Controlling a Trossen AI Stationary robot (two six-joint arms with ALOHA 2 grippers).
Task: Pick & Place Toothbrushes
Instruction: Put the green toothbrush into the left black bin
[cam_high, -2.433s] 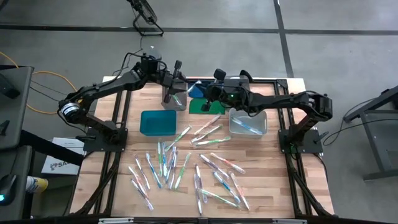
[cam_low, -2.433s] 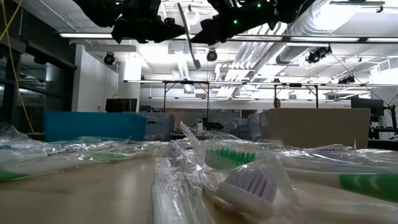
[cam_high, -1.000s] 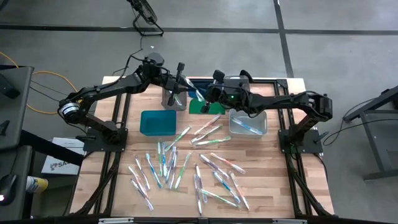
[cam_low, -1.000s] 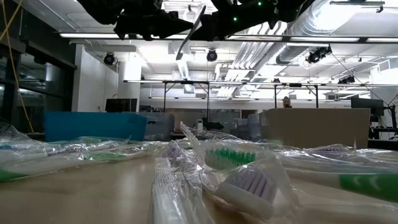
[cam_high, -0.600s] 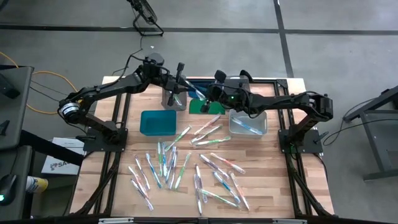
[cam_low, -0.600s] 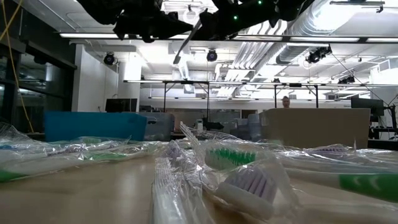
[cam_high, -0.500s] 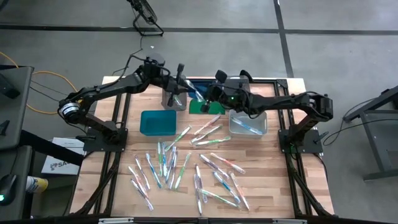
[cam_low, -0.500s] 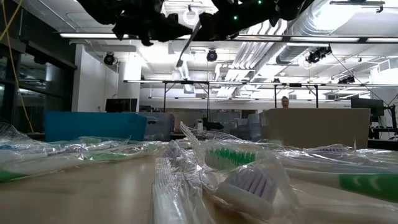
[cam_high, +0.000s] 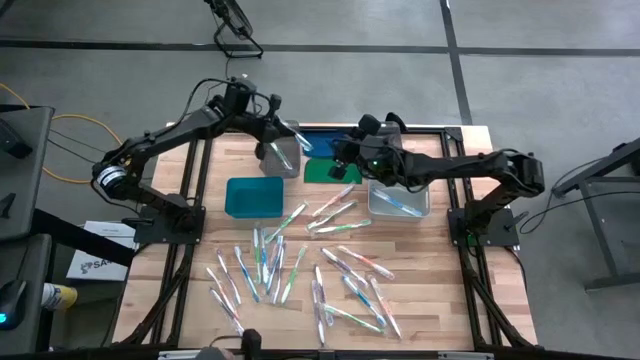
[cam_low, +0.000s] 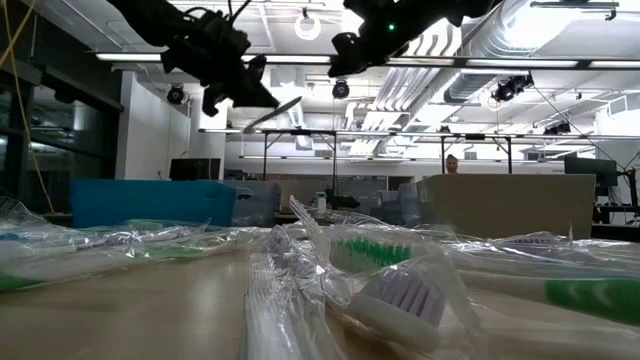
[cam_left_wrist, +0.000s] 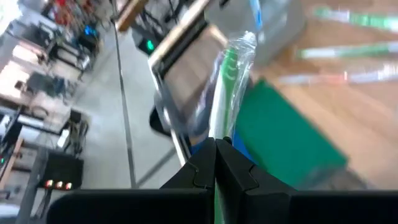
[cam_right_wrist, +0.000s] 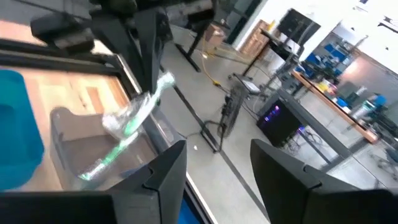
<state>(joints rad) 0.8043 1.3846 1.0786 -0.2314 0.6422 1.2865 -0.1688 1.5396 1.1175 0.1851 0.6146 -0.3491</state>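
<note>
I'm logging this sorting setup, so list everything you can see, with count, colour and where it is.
Loose toothbrushes: about twenty, wrapped, white with green, blue or pinkish parts, scattered over the table's near half.
Held toothbrush: one, green, wrapped, in the left gripper above the clear bin.
Teal bin: one, left of centre.
Clear bin: one, far side.
Second clear bin: one, right, toothbrush inside.
Green lid: one, flat, far centre.
Blue lid: one, behind it.
Person: one, far background.
Left gripper: shut.
Right gripper: open, empty, over the green lid.

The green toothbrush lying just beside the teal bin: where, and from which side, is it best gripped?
Probably at mid-handle of the green toothbrush, from straight above, with fingers across its slanted length: it lies flat and thin, its middle free.
</note>
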